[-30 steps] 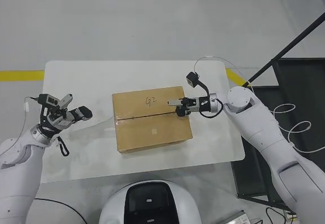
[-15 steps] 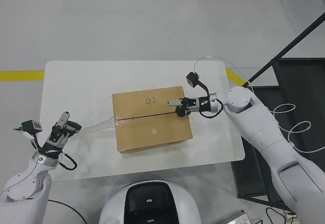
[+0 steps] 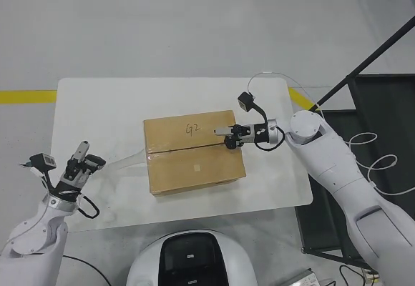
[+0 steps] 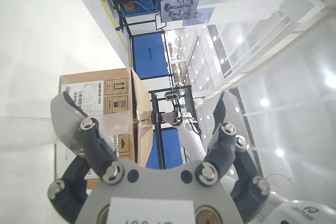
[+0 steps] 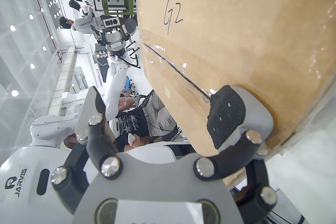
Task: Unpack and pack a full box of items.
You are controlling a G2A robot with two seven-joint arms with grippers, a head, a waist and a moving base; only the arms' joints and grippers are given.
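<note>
Closed, taped brown cardboard box (image 3: pixel 193 168), centre of white table (image 3: pixel 93 100): stiff, likely heavy; best taken at the seam (image 3: pixel 186 148). Right gripper (image 3: pixel 221 134) open, fingertip (image 5: pixel 225 109) on seam; left gripper (image 3: pixel 89 156) open, empty, well apart

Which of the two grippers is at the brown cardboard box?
The right gripper: one finger is over the top seam of the brown cardboard box. The left gripper hangs apart.

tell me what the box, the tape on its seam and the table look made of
Box: brown cardboard, matte; its top is two folded flaps meeting at a seam. Tape: clear plastic film, glossy; it glints and wrinkles along that seam. Table: smooth white top with a low sheen, perhaps laminate or painted board; the look leaves it open.
</note>
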